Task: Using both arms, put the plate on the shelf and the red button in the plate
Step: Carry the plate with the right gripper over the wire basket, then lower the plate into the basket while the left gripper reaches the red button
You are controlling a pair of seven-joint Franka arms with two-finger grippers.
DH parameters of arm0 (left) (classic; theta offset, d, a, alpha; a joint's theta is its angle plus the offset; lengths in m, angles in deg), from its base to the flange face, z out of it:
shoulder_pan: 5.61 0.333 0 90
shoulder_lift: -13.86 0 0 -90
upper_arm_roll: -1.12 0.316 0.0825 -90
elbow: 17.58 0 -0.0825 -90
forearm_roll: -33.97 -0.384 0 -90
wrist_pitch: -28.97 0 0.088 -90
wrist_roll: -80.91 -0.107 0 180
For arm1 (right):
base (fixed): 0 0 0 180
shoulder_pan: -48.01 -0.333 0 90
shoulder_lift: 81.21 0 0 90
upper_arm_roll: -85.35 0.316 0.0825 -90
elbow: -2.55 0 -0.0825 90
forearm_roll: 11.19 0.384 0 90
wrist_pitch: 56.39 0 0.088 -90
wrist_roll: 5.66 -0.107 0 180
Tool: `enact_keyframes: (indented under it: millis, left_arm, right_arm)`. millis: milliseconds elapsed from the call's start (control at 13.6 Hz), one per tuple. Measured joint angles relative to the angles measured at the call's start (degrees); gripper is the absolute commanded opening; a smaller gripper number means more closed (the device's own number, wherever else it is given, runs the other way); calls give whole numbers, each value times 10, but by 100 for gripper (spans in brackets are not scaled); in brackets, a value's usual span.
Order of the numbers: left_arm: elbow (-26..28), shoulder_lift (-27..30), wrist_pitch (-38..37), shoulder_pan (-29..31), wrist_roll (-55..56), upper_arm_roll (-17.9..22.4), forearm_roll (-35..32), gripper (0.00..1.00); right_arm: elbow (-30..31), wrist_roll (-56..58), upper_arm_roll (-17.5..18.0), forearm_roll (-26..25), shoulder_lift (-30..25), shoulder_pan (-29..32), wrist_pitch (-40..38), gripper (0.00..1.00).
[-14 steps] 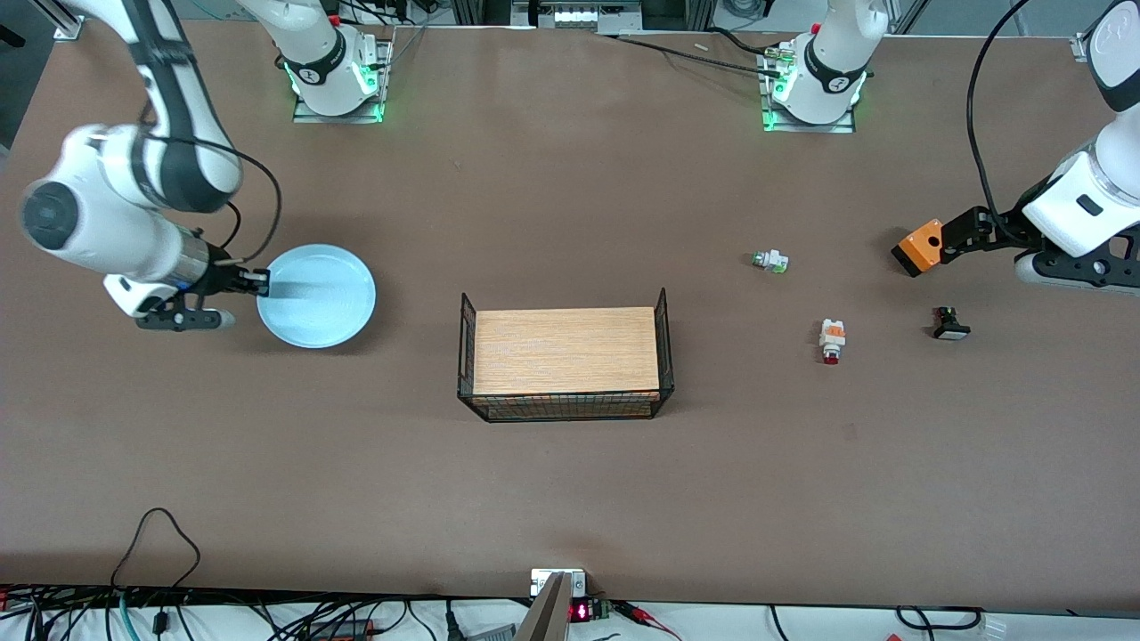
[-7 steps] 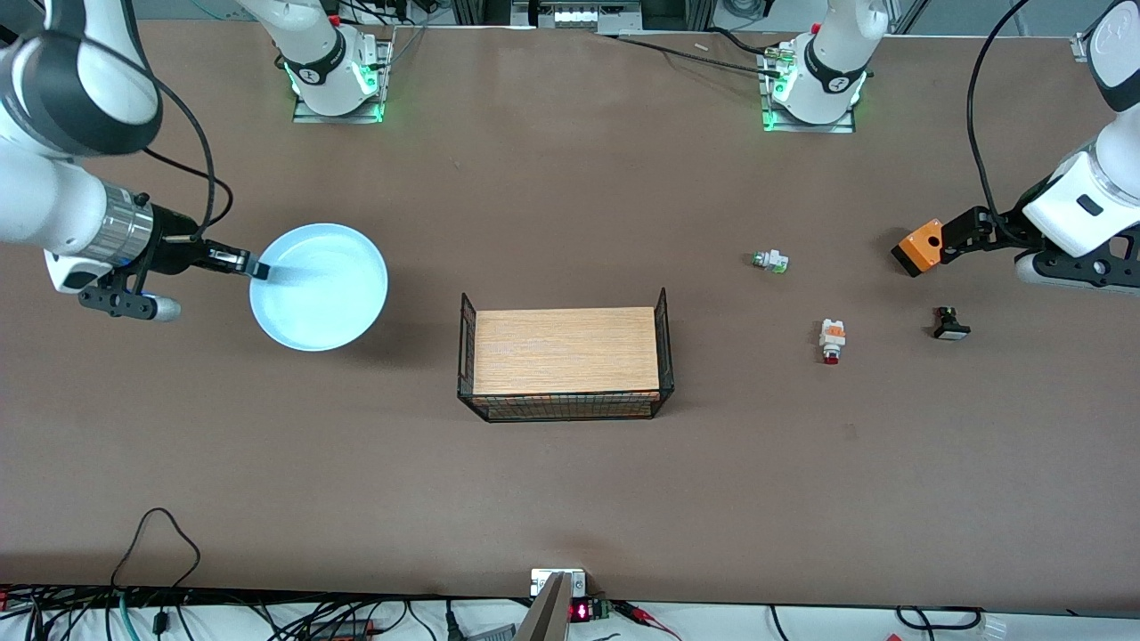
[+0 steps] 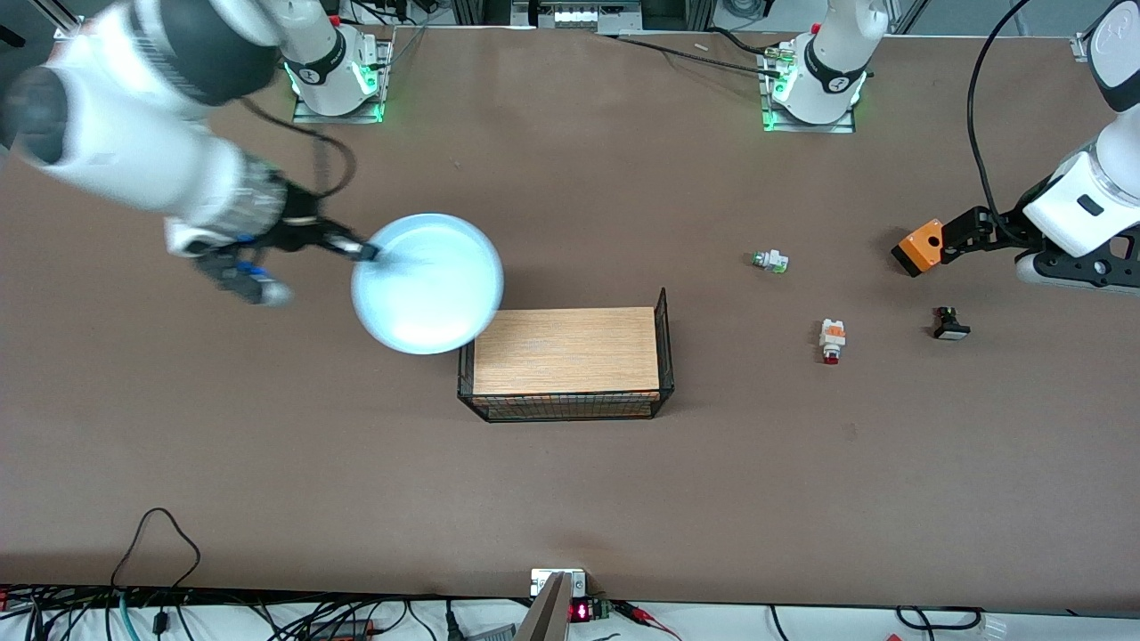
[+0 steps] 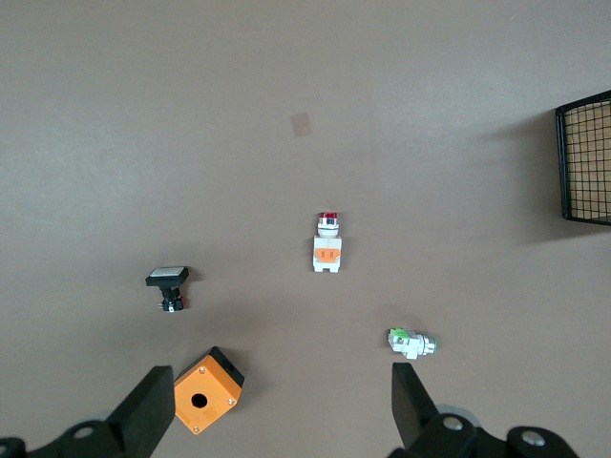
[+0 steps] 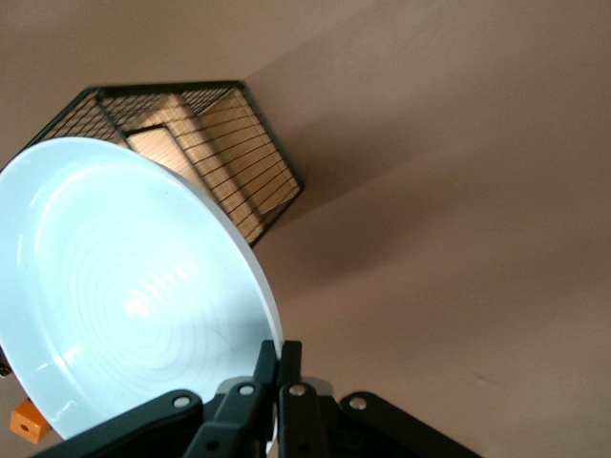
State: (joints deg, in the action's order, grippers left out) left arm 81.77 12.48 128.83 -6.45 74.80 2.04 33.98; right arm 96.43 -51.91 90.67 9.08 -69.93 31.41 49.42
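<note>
The plate [image 3: 428, 283] is pinched by its rim in the right gripper [image 3: 363, 253], overlapping the wire basket's [image 3: 565, 408] corner; the left gripper [image 4: 277, 410] waits spread.

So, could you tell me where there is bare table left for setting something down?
Bare table spreads between the wire basket and the front camera's edge, and between basket and robot bases. It is crowded toward the left arm's end: red button, green-tipped part, black part, orange box.
</note>
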Motion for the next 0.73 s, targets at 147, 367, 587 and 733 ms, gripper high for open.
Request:
enact_keyframes:
  millis: [147,367,587,733]
  left_arm:
    - [0,0,0,0,0,0,0,100]
    - [0,0,0,0,0,0,0,100]
    - [0,-1,-1,0,0,0,0,100]
    - [0,-8,-10,0,0,0,0,100]
  right_arm:
    - [-2,-41,0,0,26,-38,55,0]
    - [-7,-77,0,0,59,-68,105,0]
    - [-14,-103,-1,0,84,-93,139,0]
    - [-15,-112,-1,-3,103,-105,172,0]
